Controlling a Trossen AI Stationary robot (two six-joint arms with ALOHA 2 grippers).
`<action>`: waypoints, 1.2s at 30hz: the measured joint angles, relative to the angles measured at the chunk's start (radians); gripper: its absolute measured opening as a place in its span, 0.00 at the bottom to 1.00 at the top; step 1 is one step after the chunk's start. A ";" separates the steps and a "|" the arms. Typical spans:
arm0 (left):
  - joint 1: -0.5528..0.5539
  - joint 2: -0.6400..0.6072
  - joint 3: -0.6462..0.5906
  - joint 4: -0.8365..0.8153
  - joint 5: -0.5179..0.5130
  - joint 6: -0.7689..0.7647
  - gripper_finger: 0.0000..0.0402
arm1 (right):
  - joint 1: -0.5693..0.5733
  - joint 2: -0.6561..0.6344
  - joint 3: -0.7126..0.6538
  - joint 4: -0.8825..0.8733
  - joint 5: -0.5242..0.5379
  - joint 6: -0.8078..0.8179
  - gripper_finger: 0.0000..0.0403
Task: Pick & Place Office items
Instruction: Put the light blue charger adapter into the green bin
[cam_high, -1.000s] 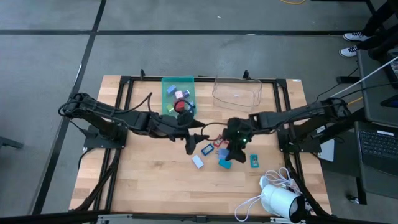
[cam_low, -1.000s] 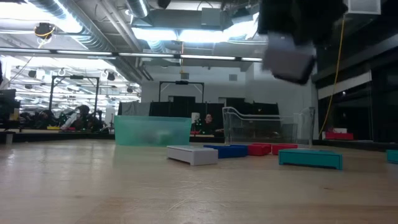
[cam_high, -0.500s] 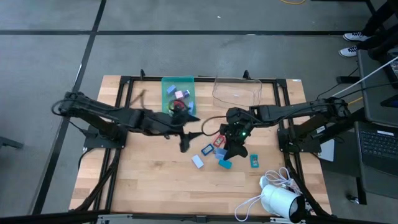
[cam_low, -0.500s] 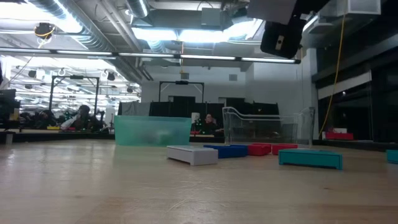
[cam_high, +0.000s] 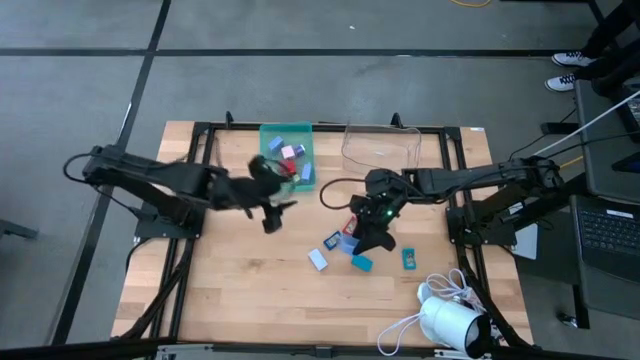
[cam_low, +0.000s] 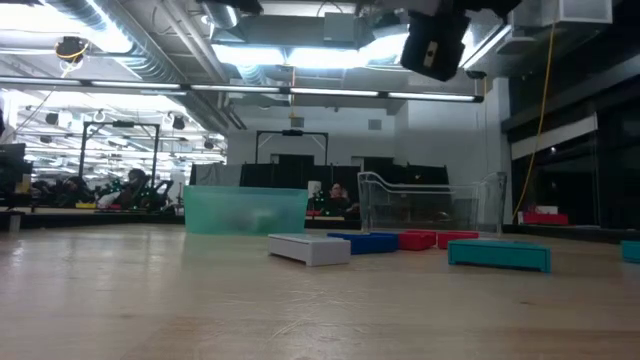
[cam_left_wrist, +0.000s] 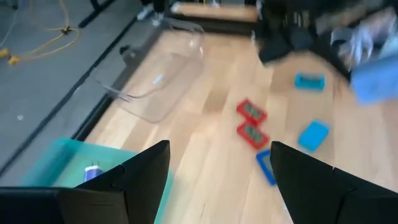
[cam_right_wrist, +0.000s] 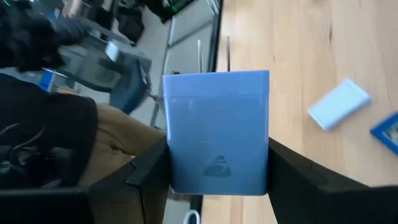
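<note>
The right gripper (cam_right_wrist: 217, 180) grasps a light blue piece (cam_right_wrist: 216, 130) above the middle of the wooden table (cam_high: 240, 290). The left gripper (cam_left_wrist: 217, 168), released, hangs near the teal tray (cam_high: 270, 150) at the far edge. Other pieces (cam_high: 350, 245) lie mid-table.

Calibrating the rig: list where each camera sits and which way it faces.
High: above the table, facing straight down; both arms, left pincer, right pincer.
Low: at tabletop height, facing across past the white piece; one arm's end overhead.
Left wrist: faces the red pieces between its open fingers.
Right wrist: faces its clamped blue piece.
High and low share the white piece.
</note>
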 joint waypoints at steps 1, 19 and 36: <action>-0.007 0.029 0.000 0.004 0.001 0.029 0.68 | -0.005 0.000 0.000 0.021 -0.008 0.009 0.52; -0.022 0.284 0.183 0.251 0.147 0.384 0.68 | -0.064 0.000 0.000 0.178 -0.156 0.126 0.52; -0.005 0.224 0.184 0.159 0.292 0.353 0.64 | -0.069 -0.001 0.000 0.194 -0.184 0.131 0.52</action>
